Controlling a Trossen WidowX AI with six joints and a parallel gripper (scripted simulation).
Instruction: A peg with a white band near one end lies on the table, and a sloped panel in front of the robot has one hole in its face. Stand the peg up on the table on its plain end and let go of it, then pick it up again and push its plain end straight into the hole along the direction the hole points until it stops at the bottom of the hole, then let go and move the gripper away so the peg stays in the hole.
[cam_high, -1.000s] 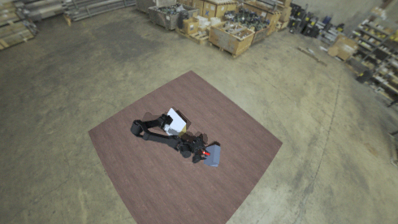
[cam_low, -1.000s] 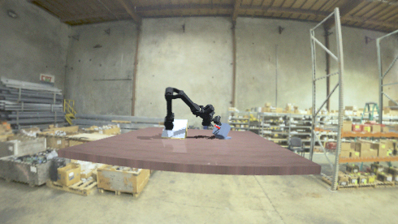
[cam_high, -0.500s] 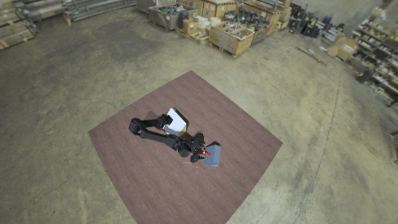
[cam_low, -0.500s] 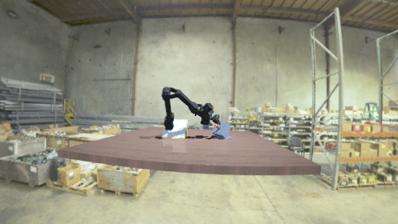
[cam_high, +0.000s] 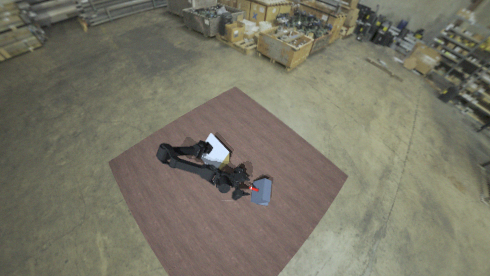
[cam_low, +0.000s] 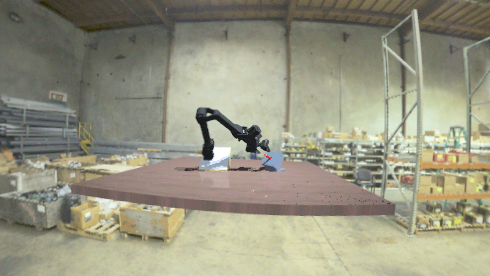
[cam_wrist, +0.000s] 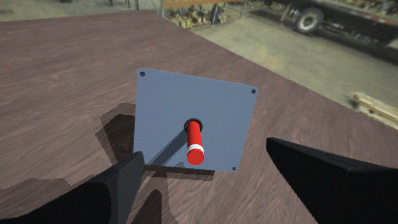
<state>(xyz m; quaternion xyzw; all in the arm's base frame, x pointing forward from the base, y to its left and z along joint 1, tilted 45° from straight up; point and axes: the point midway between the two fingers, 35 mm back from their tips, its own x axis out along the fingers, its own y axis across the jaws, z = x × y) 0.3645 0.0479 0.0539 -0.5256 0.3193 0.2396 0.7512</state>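
Note:
The red peg (cam_high: 255, 189) (cam_low: 268, 157) (cam_wrist: 193, 137) stands out from the hole (cam_wrist: 186, 125) in the face of the blue-grey sloped panel (cam_high: 262, 197) (cam_low: 275, 161) (cam_wrist: 162, 100). Its white-banded end points outward, and its other end is hidden inside the hole. How deep it sits cannot be seen. My gripper (cam_high: 247, 191) (cam_low: 264, 149) (cam_wrist: 206, 150) is open and empty, back from the panel face. In the wrist view its fingers are wide apart, one on each side of the peg and touching neither it nor the panel.
A white, slanted block (cam_high: 216, 149) (cam_low: 216, 159) stands beside the arm's base. The brown table (cam_high: 300, 170) (cam_low: 250, 192) (cam_wrist: 60, 80) extends beyond the panel to its edges. Shadows of the arm and peg fall on the table and panel.

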